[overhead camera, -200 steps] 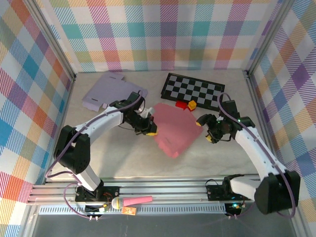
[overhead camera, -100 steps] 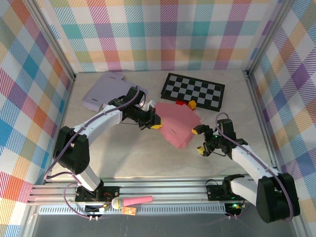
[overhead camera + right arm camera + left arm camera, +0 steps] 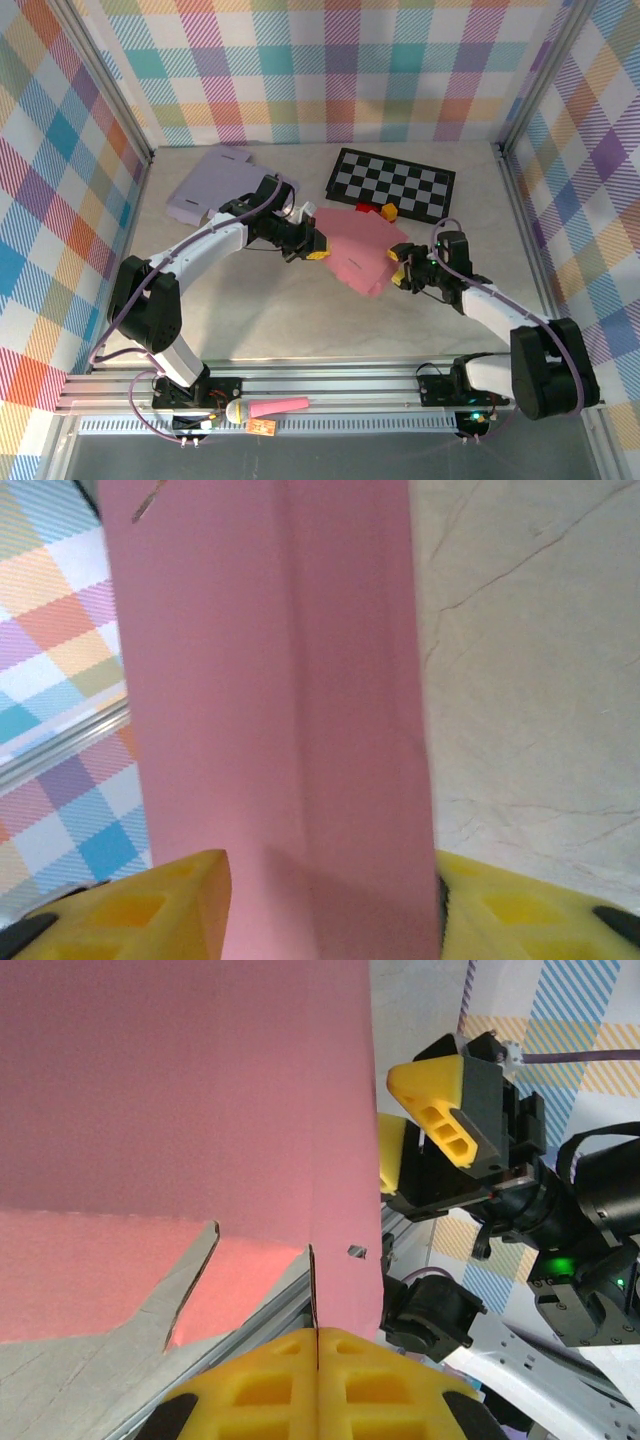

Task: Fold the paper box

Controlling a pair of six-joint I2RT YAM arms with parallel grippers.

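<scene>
Right hand [image 3: 402, 268] has swung back astride (clamped? cannot tell) the box [image 3: 360, 250], stretched left-right; left hand [image 3: 314, 251] pinches it.

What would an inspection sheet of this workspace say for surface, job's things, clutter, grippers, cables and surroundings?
Surface: pale marbled tabletop.
Job's things: pink paper box, creased, between both arms; lilac flat box blank far left.
Clutter: checkerboard; red and yellow blocks beside its near edge.
Grippers: left gripper, jaws shut on the pink box's edge; right gripper, jaws astride its other edge, grip unclear.
Cables: a cable loops along each arm; no snag seen.
Surroundings: plaid walls; metal frame rail in front.
</scene>
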